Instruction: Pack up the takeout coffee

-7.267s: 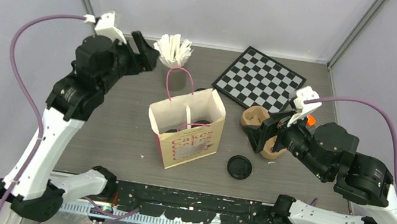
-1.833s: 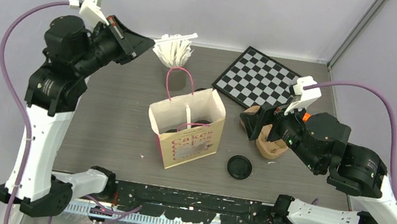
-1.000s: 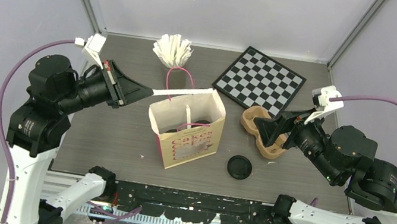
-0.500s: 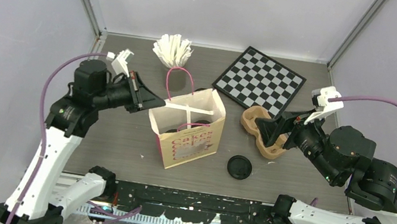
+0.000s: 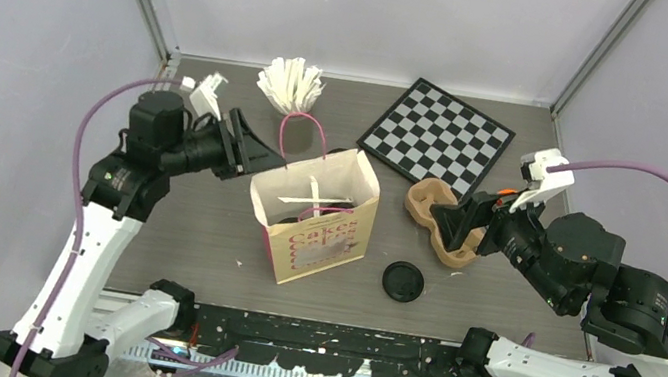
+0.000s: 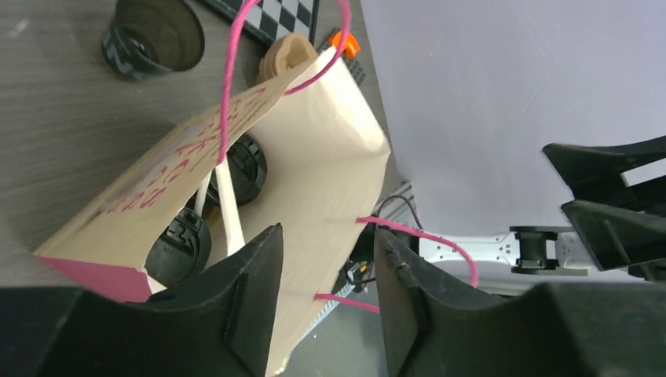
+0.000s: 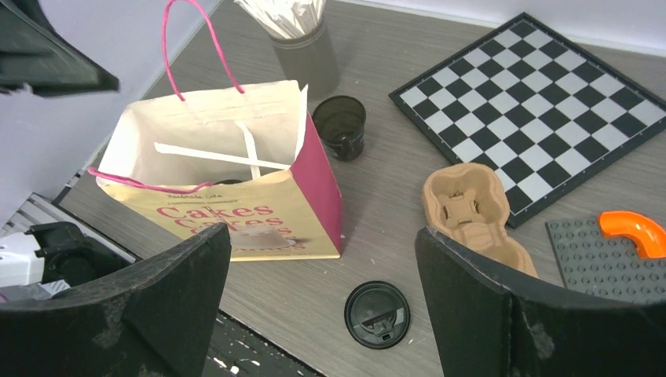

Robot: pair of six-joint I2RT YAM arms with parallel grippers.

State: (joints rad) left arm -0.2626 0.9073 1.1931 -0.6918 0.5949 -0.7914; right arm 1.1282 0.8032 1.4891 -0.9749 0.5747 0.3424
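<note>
Two lidded cups [image 6: 245, 169] in the bag [image 5: 323, 232] — left tool [image 6: 326, 236] half-open beside it, right tool [image 7: 322, 236] wide, both empty.

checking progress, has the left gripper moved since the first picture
Yes. The left gripper has left the stirrer cup and come nearer the arm bases, to the bag's left rim.

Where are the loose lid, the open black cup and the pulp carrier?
loose lid [image 7: 378, 314]: right wrist view, its centre.
open black cup [image 7: 340, 126]: right wrist view, its mouth.
pulp carrier [image 7: 462, 208]: right wrist view, farther hole.
</note>
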